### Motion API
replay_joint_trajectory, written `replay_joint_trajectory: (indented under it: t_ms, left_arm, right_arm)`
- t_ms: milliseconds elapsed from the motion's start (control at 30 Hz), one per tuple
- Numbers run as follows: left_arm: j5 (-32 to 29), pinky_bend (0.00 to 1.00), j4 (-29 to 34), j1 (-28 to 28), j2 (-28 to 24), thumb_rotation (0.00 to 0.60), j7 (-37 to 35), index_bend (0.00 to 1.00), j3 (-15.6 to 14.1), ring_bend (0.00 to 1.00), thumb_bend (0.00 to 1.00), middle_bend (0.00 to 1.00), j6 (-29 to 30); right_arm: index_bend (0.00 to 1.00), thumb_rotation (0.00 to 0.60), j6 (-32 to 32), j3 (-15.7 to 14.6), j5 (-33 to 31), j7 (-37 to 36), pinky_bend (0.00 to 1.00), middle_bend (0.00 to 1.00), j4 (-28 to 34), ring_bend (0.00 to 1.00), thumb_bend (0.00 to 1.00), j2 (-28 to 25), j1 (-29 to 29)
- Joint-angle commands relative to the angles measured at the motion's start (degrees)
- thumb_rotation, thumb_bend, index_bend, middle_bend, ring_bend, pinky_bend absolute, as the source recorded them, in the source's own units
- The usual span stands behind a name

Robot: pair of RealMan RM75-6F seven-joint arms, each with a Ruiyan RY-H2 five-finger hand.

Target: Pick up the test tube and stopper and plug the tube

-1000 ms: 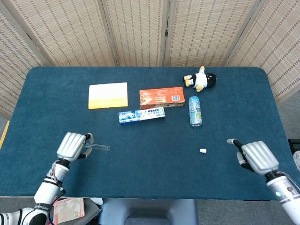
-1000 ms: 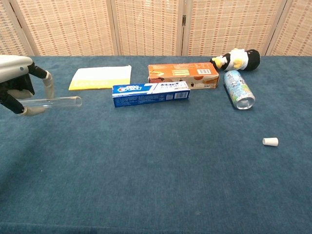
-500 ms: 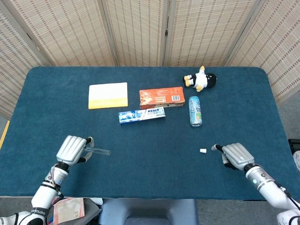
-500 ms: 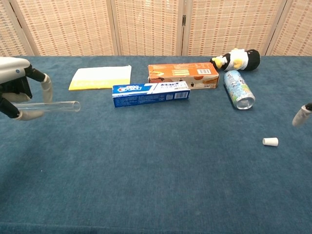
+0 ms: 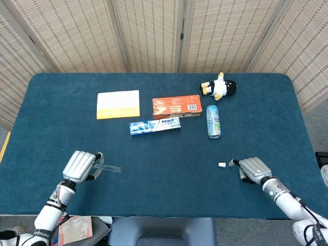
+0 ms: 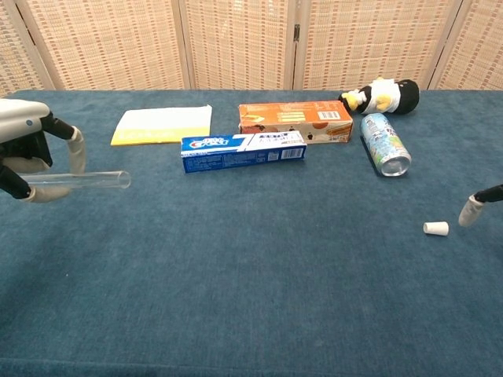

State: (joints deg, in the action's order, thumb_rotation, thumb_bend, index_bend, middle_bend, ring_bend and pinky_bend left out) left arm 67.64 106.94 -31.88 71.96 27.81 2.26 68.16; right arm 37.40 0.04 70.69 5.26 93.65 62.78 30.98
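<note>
A clear glass test tube (image 6: pixel 78 180) (image 5: pixel 108 167) is held level above the blue table, its open end pointing right. My left hand (image 5: pixel 79 166) (image 6: pixel 31 153) grips its left end near the front left. A small white stopper (image 5: pixel 222 165) (image 6: pixel 435 228) lies on the cloth at the front right. My right hand (image 5: pixel 251 168) is low beside it, just to its right, a fingertip (image 6: pixel 470 211) a short gap from the stopper and not touching it. Nothing is in that hand and its fingers are apart.
Toward the back lie a yellow pad (image 5: pixel 118 104), an orange box (image 5: pixel 177 106), a blue toothpaste box (image 5: pixel 155 126), a can on its side (image 5: pixel 213 121) and a penguin plush (image 5: pixel 219 87). A folding screen stands behind the table (image 5: pixel 164 195).
My right hand has moved left and down, from the table's right front to just beside the stopper. The left hand with the tube has moved slightly toward me.
</note>
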Motion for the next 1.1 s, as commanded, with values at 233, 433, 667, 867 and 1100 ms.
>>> replay_joint_trajectory:
  t_ms: [233, 433, 667, 867, 1100]
  left_arm:
    - [-0.1, 1.00, 0.1, 0.4, 0.3, 0.600, 0.4, 0.59, 0.1, 1.00, 0.33, 1.00, -0.4]
    - [-0.2, 1.00, 0.3, 0.6, 0.2, 0.600, 0.3, 0.59, 0.1, 1.00, 0.33, 1.00, -0.9]
    - [-0.3, 1.00, 0.3, 0.8, 0.3, 0.600, 0.4, 0.59, 0.2, 1.00, 0.33, 1.00, -1.0]
    - [-0.1, 1.00, 0.3, 1.1, 0.1, 0.600, 0.2, 0.59, 0.3, 1.00, 0.33, 1.00, -1.1]
    - [0.3, 1.00, 0.2, 1.4, 0.0, 0.600, -0.3, 0.59, 0.3, 1.00, 0.33, 1.00, -1.0]
  right_arm:
    - [0.24, 0.600, -0.8, -0.4, -0.8, 0.5, 1.00, 1.00, -1.9, 1.00, 1.00, 2.0, 1.4]
    - [0.24, 0.600, -0.8, -0.4, -0.7, 0.8, 1.00, 1.00, -2.2, 1.00, 1.00, 3.0, 2.3]
    - [0.24, 0.600, 0.6, -0.1, -0.3, 1.6, 1.00, 1.00, -1.2, 1.00, 1.00, 3.2, 3.0]
    - [0.24, 0.600, 1.5, 0.2, -0.8, 2.6, 1.00, 1.00, -0.2, 1.00, 1.00, 2.8, 3.6]
    - [0.24, 0.600, 2.3, 0.0, -1.5, 3.4, 1.00, 1.00, 0.8, 1.00, 1.00, 2.4, 3.8]
